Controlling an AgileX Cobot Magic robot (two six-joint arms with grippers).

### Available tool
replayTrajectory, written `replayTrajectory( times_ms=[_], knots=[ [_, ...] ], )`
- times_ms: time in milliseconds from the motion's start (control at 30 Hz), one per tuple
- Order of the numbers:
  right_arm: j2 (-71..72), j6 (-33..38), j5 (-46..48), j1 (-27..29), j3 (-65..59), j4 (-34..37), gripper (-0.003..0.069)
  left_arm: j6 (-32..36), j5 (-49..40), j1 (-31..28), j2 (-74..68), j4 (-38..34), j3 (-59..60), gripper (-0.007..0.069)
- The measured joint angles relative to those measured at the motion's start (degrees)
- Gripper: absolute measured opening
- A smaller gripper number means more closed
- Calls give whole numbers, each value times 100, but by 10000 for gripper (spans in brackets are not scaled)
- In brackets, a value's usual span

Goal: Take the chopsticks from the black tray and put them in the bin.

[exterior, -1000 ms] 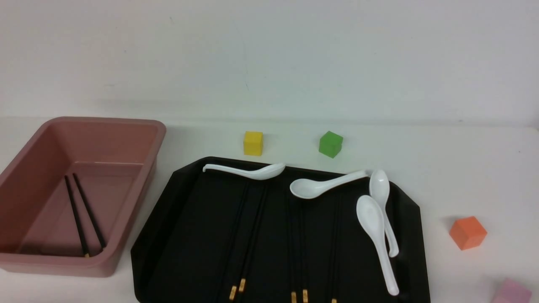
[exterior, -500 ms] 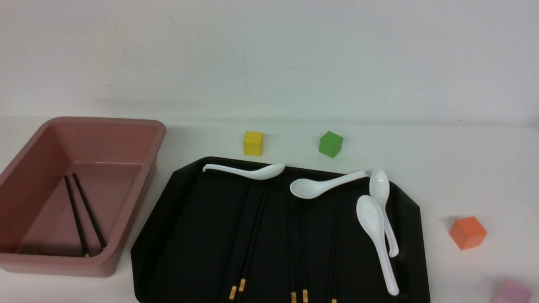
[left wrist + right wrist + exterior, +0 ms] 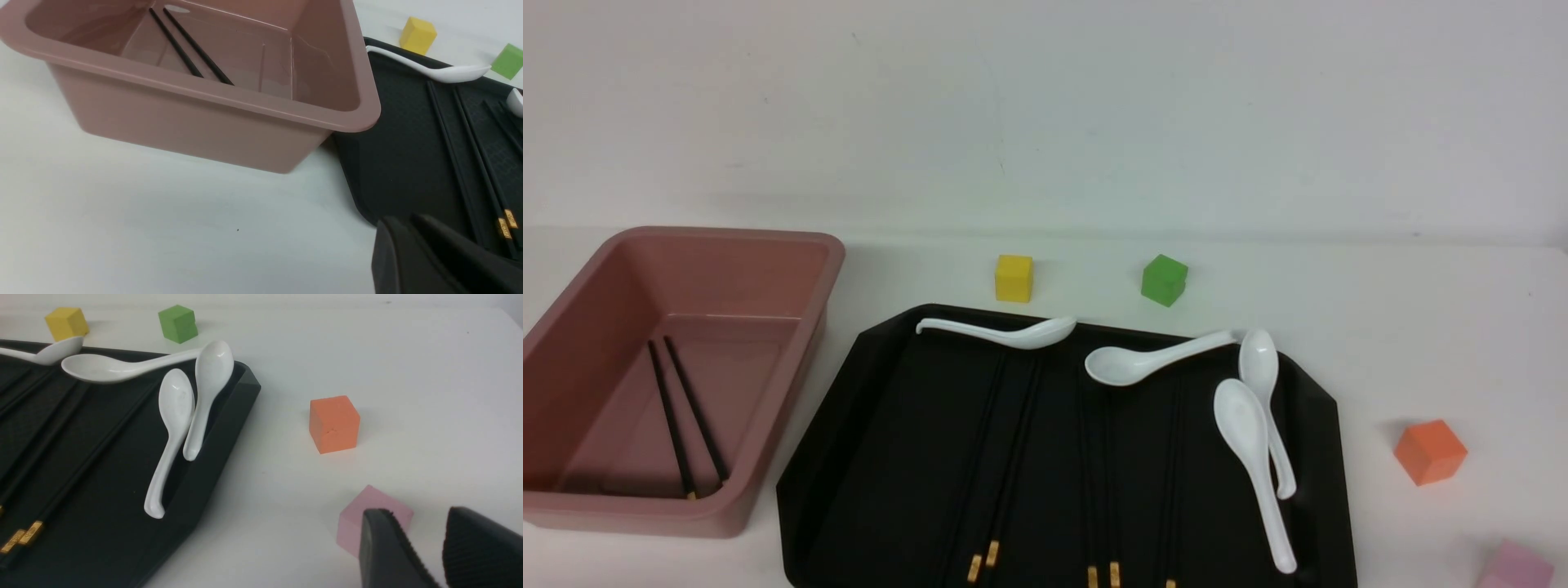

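The black tray [image 3: 890, 457] lies in the middle with several black chopsticks [image 3: 1005, 457] lengthwise on it, gold bands toward me. The pink bin [image 3: 572, 318] stands to its left and holds one pair of chopsticks [image 3: 686, 420]. Neither gripper shows in the front view. In the left wrist view my left gripper [image 3: 402, 220] is shut and empty, over the tray's near left corner [image 3: 400, 143], beside the bin [image 3: 204, 92]. In the right wrist view my right gripper [image 3: 416, 516] is open and empty, off the tray's right side [image 3: 220, 428].
Several white spoons [image 3: 1250, 433] lie on the tray's far and right parts. A yellow cube [image 3: 1014, 278] and a green cube [image 3: 1164, 279] sit behind the tray. An orange cube [image 3: 333, 422] and a pink cube [image 3: 359, 522] sit right of it, the pink one just beyond my right fingers.
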State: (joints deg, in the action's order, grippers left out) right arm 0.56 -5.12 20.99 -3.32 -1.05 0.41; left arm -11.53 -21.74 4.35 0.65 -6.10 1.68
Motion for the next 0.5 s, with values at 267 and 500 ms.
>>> replayTrajectory(
  times_ms=[267, 500],
  knots=[
    [0, 0, 0, 0, 0, 0, 239, 0, -2, 0, 0, 0, 0, 48],
    [0, 0, 0, 0, 0, 0, 239, 0, -7, 0, 0, 0, 0, 55]
  ],
)
